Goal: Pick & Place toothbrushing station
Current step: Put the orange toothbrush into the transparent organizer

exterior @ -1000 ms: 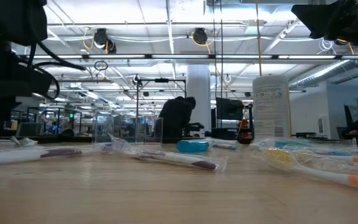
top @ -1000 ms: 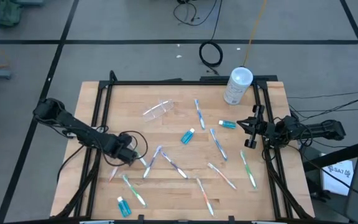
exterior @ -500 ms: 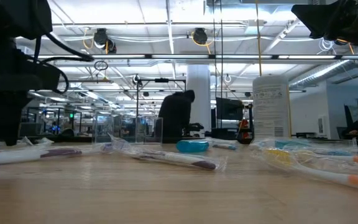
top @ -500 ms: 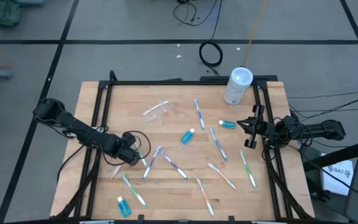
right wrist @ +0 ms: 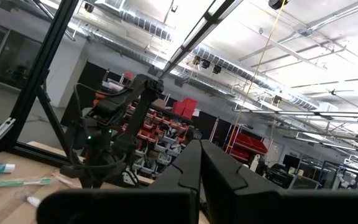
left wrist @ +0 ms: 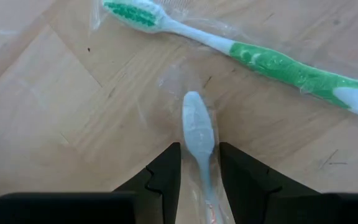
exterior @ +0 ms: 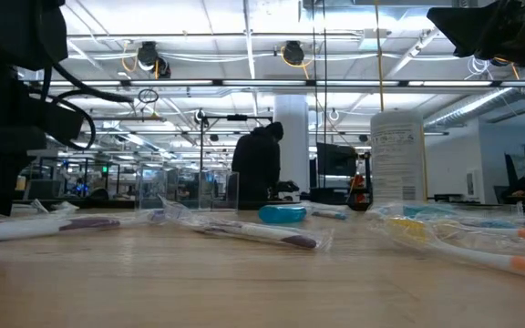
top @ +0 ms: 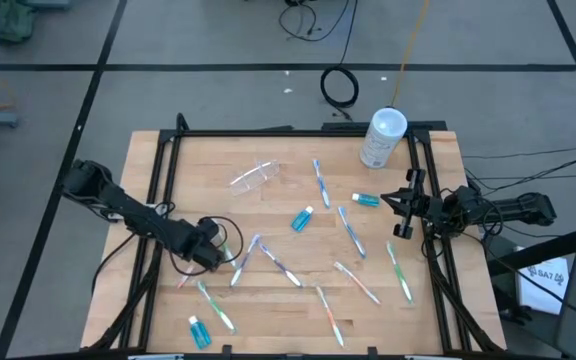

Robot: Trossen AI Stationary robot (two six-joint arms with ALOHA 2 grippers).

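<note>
Left end effector (left wrist: 197,163) has shifted slightly and now is part open around a wrapped toothbrush (left wrist: 197,134); grip looks next. Right end effector (top: 400,212) waits closed.

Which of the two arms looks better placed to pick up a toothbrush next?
The left, I think. Its pincer is down at the table with a wrapped pale toothbrush lying between its fingers. The right pincer waits shut at the table's right edge, holding nothing.
</note>
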